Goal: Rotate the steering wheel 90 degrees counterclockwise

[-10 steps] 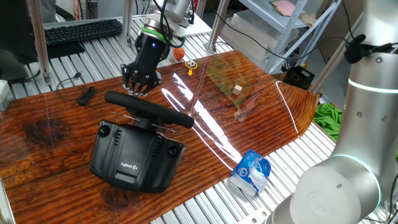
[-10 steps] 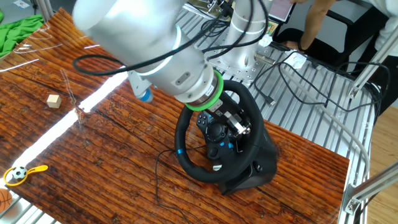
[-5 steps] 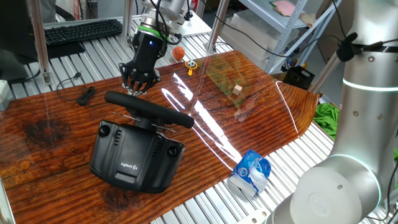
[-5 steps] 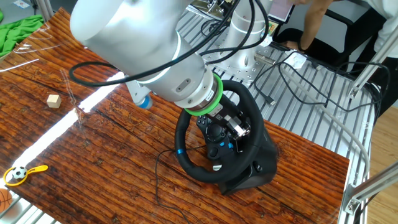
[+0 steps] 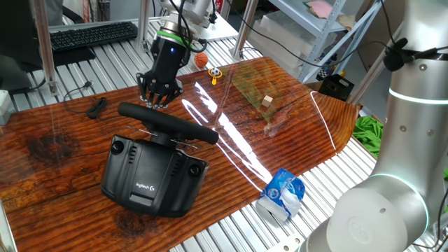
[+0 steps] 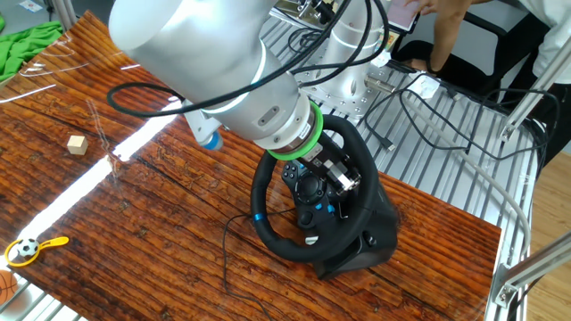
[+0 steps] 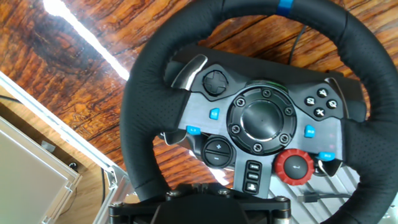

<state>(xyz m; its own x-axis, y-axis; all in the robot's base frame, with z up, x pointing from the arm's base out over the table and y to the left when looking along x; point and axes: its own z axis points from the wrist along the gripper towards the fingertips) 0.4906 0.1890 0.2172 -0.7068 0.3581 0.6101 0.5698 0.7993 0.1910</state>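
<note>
The steering wheel (image 5: 168,122) is a black round rim on a bulky black Logitech base (image 5: 150,175), standing on the wooden table top (image 5: 294,140). In the other fixed view its rim (image 6: 294,245) faces left, with a blue stripe low on the left. In the hand view the rim (image 7: 140,112) fills the frame, with the blue stripe at the top and silver paddles behind the button hub. My gripper (image 5: 155,103) points down at the rim's left part. Its jaws look closed together (image 7: 199,186), and the rim's near part is in plain view. The gripper shows over the wheel hub in the other fixed view.
A black keyboard (image 5: 94,33) lies at the back left. A wooden cube (image 5: 266,101), a yellow toy (image 5: 214,73) and an orange ball (image 5: 201,61) are at the far side. A blue-white pack (image 5: 282,194) lies at the front right edge. A black cable (image 5: 96,106) lies left of the gripper.
The gripper shifted slightly up and left, then came back to where it was. The steering wheel has not turned.
</note>
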